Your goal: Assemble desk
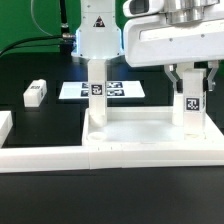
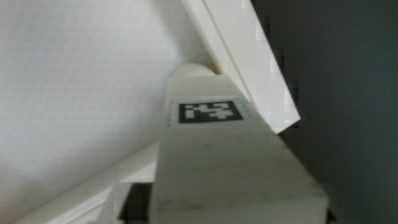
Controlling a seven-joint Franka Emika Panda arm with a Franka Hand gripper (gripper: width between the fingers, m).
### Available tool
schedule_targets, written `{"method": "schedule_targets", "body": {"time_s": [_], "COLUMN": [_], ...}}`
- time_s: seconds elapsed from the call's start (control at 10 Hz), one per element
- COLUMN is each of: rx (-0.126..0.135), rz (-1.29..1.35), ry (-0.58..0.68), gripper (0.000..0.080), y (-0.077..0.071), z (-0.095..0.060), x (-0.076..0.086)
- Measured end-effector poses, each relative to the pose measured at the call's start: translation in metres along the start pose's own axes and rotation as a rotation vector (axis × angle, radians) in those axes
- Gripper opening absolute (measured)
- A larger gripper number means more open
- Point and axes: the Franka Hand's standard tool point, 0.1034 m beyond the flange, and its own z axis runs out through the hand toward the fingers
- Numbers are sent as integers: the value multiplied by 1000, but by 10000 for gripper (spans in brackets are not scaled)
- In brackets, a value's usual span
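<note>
Franka's two-finger gripper (image 1: 189,88) hung straight down over the part of the black counter toward the exterior view's right edge. Its dark fingers (image 1: 172,78) stood on either side of a small white rectangular plastic leg block (image 1: 190,104) that bore a black-and-white square tag. They seemed pressed against its flanks, though the picture was too small to rule out a sliver of gap.

That gripped leg stood upright, its long axis vertical and in line with the gripper above it, so the task's thing lay directly beneath the tool and between its fingers. Its foot met the white rimmed rectangular plastic tabletop tray (image 1: 145,128) at the tray corner on the exterior view's right. The wrist view looked down the tagged face to where the block met the tray's rim.

Judged from this, any coming turn or release would have run about that shared vertical line, with no sideways reach called for.

A second white upright leg block (image 1: 95,88) stood at the tray's corner on the exterior view's left. A third white leg block (image 1: 36,93) lay loose, well apart, toward the counter's edge on that side. The long white border rail (image 1: 40,160) ran across the counter, with more black counter in front of it, touching the tray. The marker board (image 1: 125,90) lay behind the tray.
</note>
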Motion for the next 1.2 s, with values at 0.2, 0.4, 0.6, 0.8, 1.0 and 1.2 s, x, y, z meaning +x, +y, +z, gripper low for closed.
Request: {"method": "schedule_targets", "body": {"time_s": [0.2,0.4,0.6,0.8,1.0,1.2], "rx": [-2,-26,-70,-72,-75,-75], "rz": [-197,100,403,637,777,890], "ry": [0,-6,-26,-14,-8,-6], "gripper": [292,292,293,293,293,293], "y": [3,2,-2,0,-1,-1], "z": [1,2,4,5,5,5], "x": [2,0,-1,2,1,1]}}
